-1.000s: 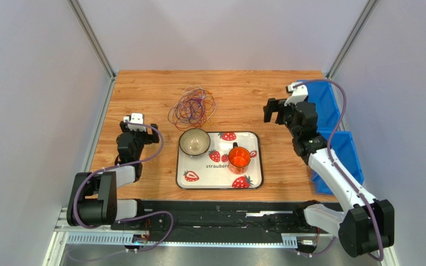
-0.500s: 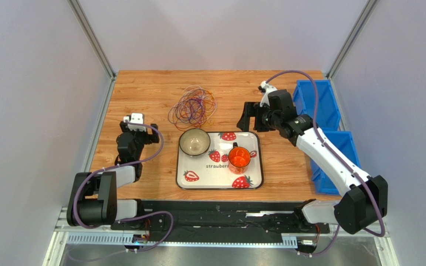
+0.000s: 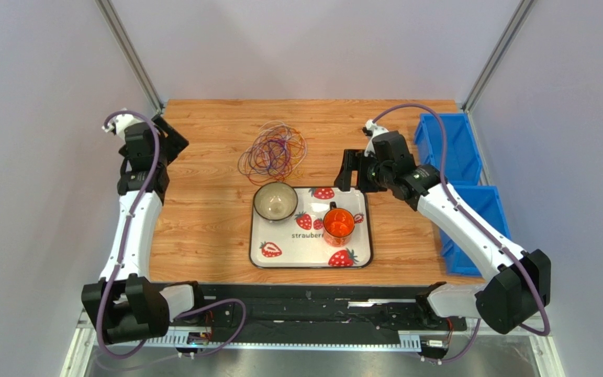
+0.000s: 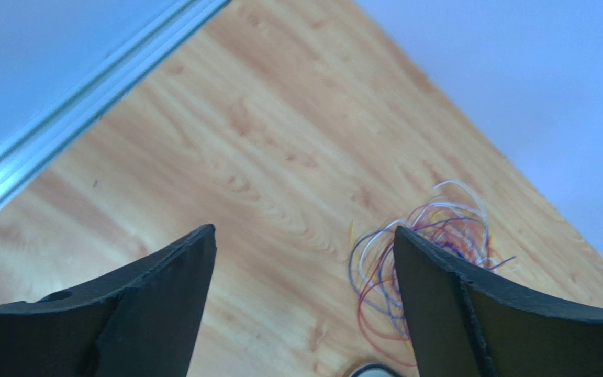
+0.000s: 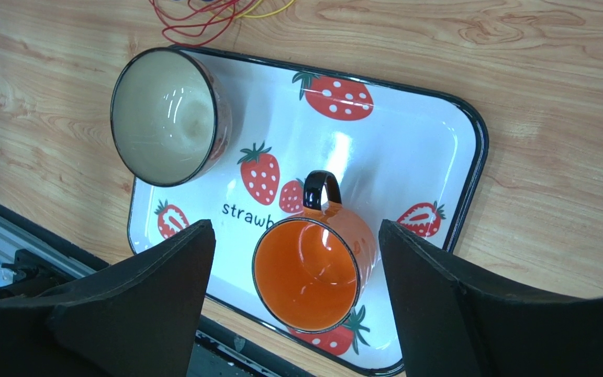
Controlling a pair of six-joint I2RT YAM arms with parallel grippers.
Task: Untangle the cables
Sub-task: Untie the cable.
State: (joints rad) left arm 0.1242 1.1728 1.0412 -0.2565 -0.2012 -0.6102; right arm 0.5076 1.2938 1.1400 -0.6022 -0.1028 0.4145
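We see the left arm changed most. Half a second ago it sat folded low by the table's left edge; now it stretches up toward the far left corner, and the left gripper (image 3: 169, 140) hangs above the wood, well to the left of the cables (image 3: 272, 151). In its wrist view the left gripper (image 4: 303, 236) has its jaws spread wide with nothing between them, and the cables (image 4: 419, 267) show beyond the right finger.

The right arm has shifted only a little further left since then; a second ago it was out over the blue bins (image 3: 446, 145). The right gripper (image 3: 346, 174) now hovers above the far right corner of the tray (image 3: 360, 236). From its wrist we see the right gripper (image 5: 295, 232) gaping and empty, looking down on the bowl (image 5: 163, 118) and the orange cup (image 5: 308, 271).

The cables have not moved. They lie in one tangled heap of purple, orange, yellow and red loops on the table (image 3: 202, 212), just behind the tray's far edge and the bowl (image 3: 275, 201), untouched by either gripper. The cup (image 3: 338, 223) stands on the tray where it did before.
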